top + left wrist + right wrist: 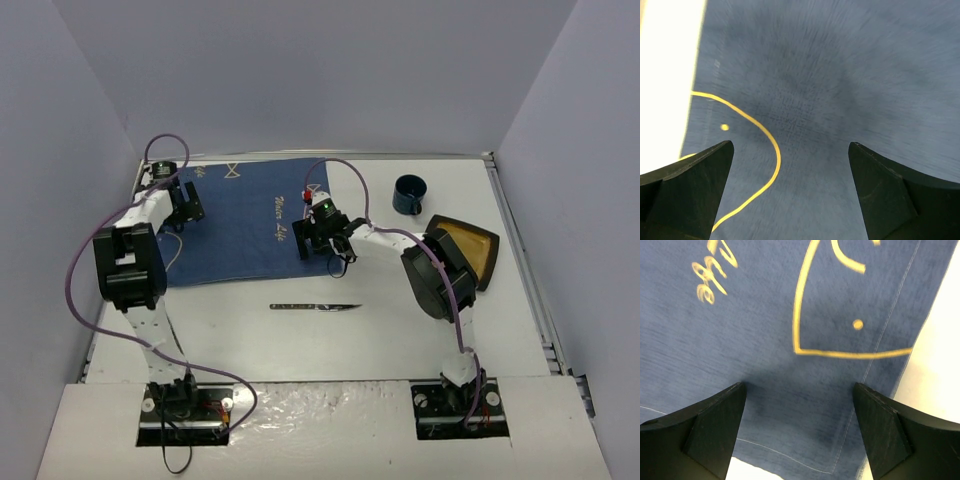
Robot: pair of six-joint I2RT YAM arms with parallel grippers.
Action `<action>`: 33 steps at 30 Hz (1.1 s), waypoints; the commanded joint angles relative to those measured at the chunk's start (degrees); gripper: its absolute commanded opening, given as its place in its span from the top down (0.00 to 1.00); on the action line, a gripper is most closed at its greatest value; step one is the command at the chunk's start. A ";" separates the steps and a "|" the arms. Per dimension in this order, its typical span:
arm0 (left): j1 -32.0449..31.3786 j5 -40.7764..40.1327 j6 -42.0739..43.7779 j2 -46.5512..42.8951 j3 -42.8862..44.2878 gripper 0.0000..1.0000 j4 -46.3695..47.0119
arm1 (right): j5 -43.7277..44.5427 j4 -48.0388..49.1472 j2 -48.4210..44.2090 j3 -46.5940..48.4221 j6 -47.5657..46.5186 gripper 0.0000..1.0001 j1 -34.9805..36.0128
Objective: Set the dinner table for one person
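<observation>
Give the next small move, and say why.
Probably keep the right claw low on the cloth and shift the cloth with the left. The cloth lies flat, the left claw is open and empty over it like the right, and the plate, mug and knife sit off it.

The left pincer hangs low over a blurred blue cloth, its two dark fingers spread wide with only cloth between them. A curved yellow line and a yellow dot mark the cloth. Bright white counter shows at the left.
</observation>
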 commanded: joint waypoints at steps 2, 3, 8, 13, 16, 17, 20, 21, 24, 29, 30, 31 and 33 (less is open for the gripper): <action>0.32 -1.33 -2.38 4.63 3.19 0.03 -3.09 | 1.16 1.37 -3.04 -3.43 -0.24 0.16 -0.21; 0.32 -1.33 -2.43 5.44 3.88 0.03 -3.41 | 0.79 1.59 -2.93 -3.91 -0.14 0.16 -0.26; 0.39 -0.49 -2.48 9.49 7.37 0.03 -5.25 | 0.09 2.14 -2.36 -6.19 0.82 0.16 -0.38; 0.40 0.62 -1.83 12.79 11.88 0.03 -6.87 | -0.18 2.12 -2.52 -7.62 2.11 0.17 -0.31; 0.40 1.26 -1.63 15.01 14.65 0.03 -7.59 | -0.27 2.08 -2.70 -7.49 2.77 0.17 -0.32; 0.40 1.34 -1.55 15.69 15.65 0.03 -8.22 | -0.29 2.05 -2.66 -7.28 2.97 0.17 -0.29; 0.40 1.48 -1.50 16.68 18.01 0.03 -8.81 | -0.51 2.01 -2.26 -6.41 3.52 0.17 -0.29; 0.43 1.46 -1.47 16.84 18.30 0.03 -8.68 | -0.60 2.05 -1.99 -6.14 3.66 0.17 -0.29; 0.57 1.55 -1.56 17.18 19.20 0.03 -9.07 | -0.97 2.13 -1.26 -5.21 4.10 0.17 -0.21; 1.11 1.43 -1.66 16.52 17.87 0.03 -8.71 | -0.87 2.14 -0.28 -3.96 4.33 0.17 -0.12; 1.35 1.48 -1.75 16.36 17.40 0.03 -8.46 | -0.80 2.12 -0.09 -3.72 4.30 0.17 -0.10; 1.67 1.64 -1.91 16.24 16.96 0.03 -8.17 | -0.76 2.08 0.03 -3.52 4.26 0.17 -0.06; 2.14 1.99 -2.02 16.09 16.47 0.03 -7.74 | -0.73 1.99 0.24 -2.96 4.23 0.17 -0.09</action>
